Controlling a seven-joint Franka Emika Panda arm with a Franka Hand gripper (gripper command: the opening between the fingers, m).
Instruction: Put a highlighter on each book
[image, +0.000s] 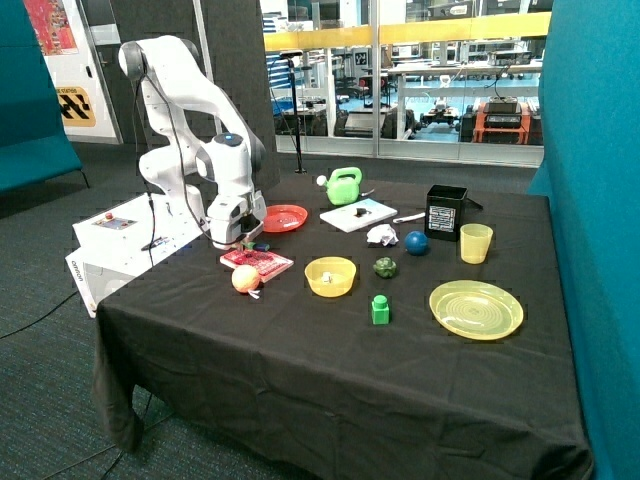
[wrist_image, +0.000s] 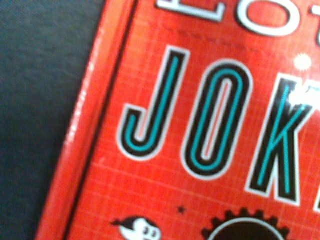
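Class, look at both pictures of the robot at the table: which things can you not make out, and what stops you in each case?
1. Gripper, outside view: low over the red book; too small to tell what it holds.
2. Red book's title, wrist view: cut off by the picture edges.
3. White book, outside view: the item on it is too small to identify.

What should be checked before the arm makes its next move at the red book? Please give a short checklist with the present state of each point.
1. Gripper is low over the red book: ok; the wrist view is filled by its cover.
2. Fingers open or shut: cannot tell.
3. Highlighter in the gripper: cannot tell; none shows in the wrist view.
4. Highlighter lying on the red book: cannot tell; small dark things near the gripper are unclear.
5. White book carries a highlighter: cannot tell; only a small dark mark shows.
6. Nearby things stand apart from the red book: not ok; the pale ball lies right against its near corner.
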